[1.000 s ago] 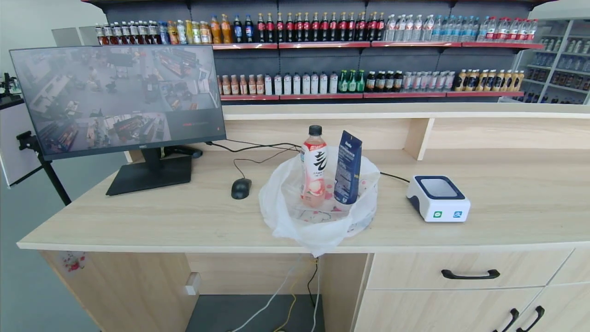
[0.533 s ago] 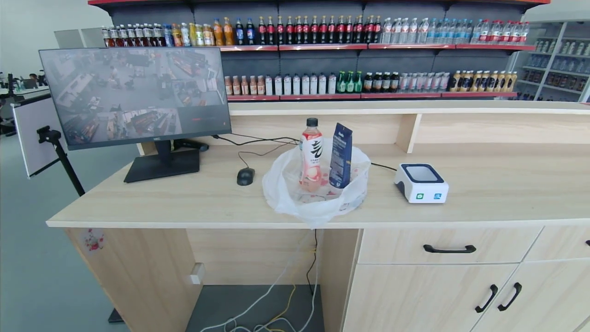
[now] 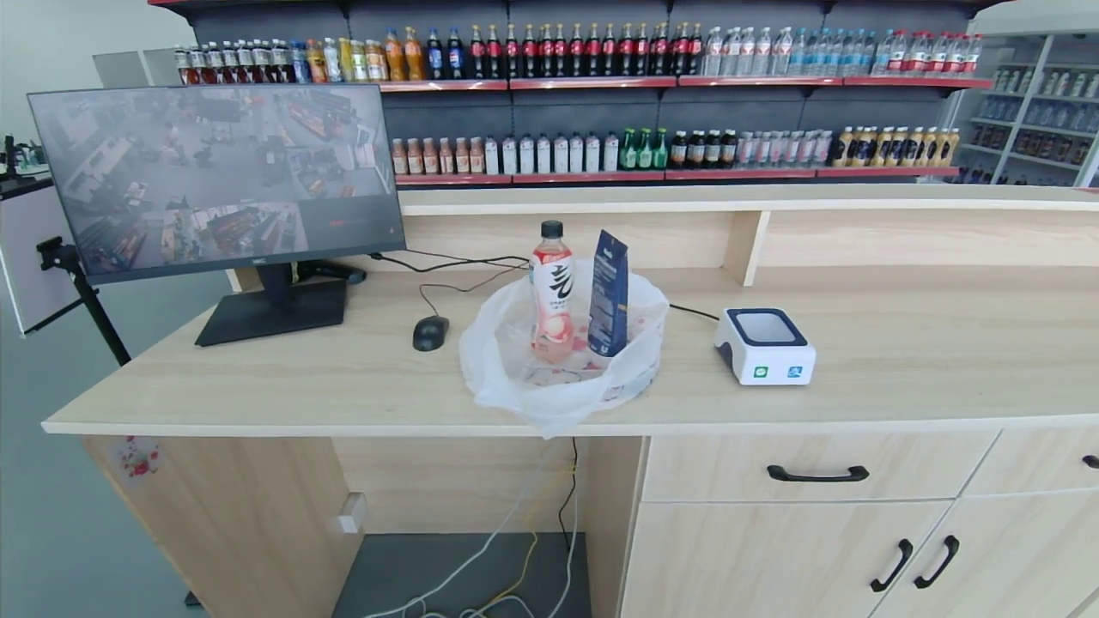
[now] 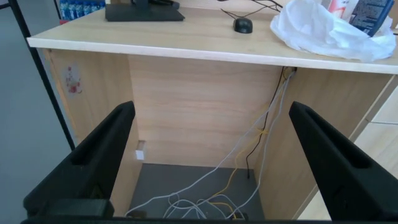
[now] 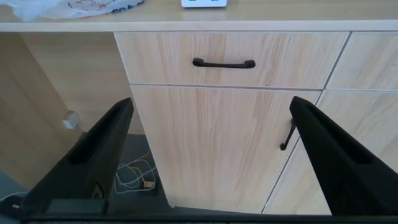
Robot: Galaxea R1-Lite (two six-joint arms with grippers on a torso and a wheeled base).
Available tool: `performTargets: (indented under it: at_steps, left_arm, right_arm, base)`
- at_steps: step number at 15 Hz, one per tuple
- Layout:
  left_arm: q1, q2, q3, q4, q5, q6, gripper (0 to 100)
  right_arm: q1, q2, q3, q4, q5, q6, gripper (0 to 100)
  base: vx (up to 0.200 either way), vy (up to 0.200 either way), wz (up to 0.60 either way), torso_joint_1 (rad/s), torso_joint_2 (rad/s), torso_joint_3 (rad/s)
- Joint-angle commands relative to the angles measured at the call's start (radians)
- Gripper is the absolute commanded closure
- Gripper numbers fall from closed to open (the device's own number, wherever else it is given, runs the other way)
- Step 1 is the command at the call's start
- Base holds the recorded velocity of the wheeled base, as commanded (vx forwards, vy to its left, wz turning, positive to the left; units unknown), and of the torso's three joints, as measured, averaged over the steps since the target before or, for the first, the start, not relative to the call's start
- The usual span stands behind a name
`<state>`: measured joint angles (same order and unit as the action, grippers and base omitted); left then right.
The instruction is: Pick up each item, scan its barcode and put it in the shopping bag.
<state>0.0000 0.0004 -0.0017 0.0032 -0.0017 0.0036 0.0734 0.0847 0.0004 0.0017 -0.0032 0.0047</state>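
**A:** Down low, in front of the desk, the left claw gapes wide, nothing in it. Right claw is the same, facing the drawer.

**B:** Up top, the shopping bag sits at the front edge, with the bottle and blue pouch upright inside, side by side.

**A:** Scanner is near the bag, on its right. Packing looks done to me.

**B:** Agreed. Any further move means lifting the arms above the desk edge first.
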Motion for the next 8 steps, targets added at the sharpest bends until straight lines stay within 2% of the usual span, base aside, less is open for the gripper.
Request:
performTargets:
  at_steps: [1,8]
  left_arm:
    - [0.0,0.0,0.0,0.0,0.0,-0.001,0]
    - [0.0,0.0,0.0,0.0,0.0,-0.002,0]
  right_arm:
    - [0.0,0.006,0.0,0.0,0.0,0.0,0]
    - [0.0,0.006,0.0,0.0,0.0,-0.003,0]
  base:
    - [0.0,-0.2,0.0,-0.017,0.0,0.007]
    - [0.0,-0.2,0.0,0.004,0.0,0.0]
